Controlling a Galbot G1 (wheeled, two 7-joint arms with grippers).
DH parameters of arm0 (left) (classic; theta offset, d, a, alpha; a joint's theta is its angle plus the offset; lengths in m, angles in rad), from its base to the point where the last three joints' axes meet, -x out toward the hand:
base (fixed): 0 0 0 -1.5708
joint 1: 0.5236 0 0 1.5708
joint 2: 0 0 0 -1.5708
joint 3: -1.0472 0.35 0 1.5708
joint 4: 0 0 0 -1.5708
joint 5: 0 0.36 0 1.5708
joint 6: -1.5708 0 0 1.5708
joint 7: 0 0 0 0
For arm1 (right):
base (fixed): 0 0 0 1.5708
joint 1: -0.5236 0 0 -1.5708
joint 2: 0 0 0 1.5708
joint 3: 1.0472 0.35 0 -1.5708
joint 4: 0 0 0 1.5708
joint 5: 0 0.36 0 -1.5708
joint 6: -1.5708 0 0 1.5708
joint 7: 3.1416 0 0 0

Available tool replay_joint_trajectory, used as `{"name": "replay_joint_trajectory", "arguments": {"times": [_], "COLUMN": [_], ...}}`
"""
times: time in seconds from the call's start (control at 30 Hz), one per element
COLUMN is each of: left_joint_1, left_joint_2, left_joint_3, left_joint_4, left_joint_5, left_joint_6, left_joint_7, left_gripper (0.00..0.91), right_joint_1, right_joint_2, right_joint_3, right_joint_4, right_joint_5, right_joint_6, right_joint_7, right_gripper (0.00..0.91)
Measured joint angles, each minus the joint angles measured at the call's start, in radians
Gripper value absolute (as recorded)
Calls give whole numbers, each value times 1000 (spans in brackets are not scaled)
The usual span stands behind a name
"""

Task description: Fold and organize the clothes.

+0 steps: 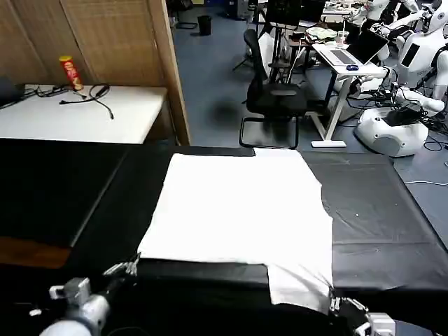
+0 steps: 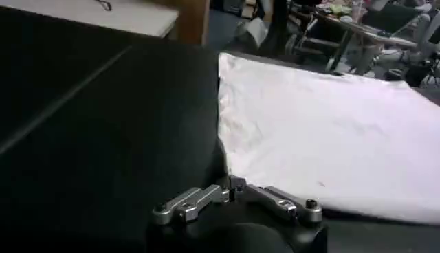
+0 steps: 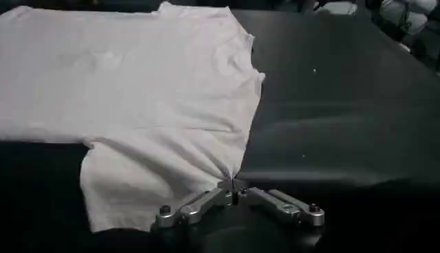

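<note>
The clothes are one white T-shirt (image 1: pixel 238 210) spread flat on the black table (image 1: pixel 378 210), plain side up. Its near edge lies along the table's front, and a sleeve (image 1: pixel 297 283) hangs toward me at the right. My left gripper (image 1: pixel 130 266) is at the shirt's near-left corner (image 2: pixel 227 172), shut, with the cloth ending right at the fingertips (image 2: pixel 237 184). My right gripper (image 1: pixel 334 304) is shut on the sleeve's edge (image 3: pixel 230 175). The cloth (image 3: pixel 165 103) puckers into its closed tips (image 3: pixel 234 187).
A white side table (image 1: pixel 126 115) with a red can (image 1: pixel 70 72) and black cables stands at the back left beside a wooden partition (image 1: pixel 164 63). Behind the table are an office chair (image 1: pixel 273 98), desks and parked robots (image 1: pixel 395 129). Bare black tabletop flanks the shirt on both sides.
</note>
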Motion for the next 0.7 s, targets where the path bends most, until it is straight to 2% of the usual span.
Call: {"name": "replay_joint_trajectory", "arguments": {"times": [0.1,0.27,0.7], "left_joint_1": [34,15,-319], "left_joint_2": [-17,-41,-75], "left_joint_3": [-9,-5,60], "left_joint_4": [-29,-43,134], "left_joint_5": [-1,1,75], "left_joint_6": [-8,-44,-82], "left_joint_7": [-4,0,4], "left_gripper": [0,0,0], "right_joint_1": [49,184,622], "right_joint_2": [-24,-70,-137], "right_joint_3": [22,17,-93], "right_joint_4": [-16,-90,-446], "right_joint_5": [36,74,88], "right_joint_6": [71,133,167], "right_joint_7": [-50,-72,-99], "right_gripper": [0,0,0]}}
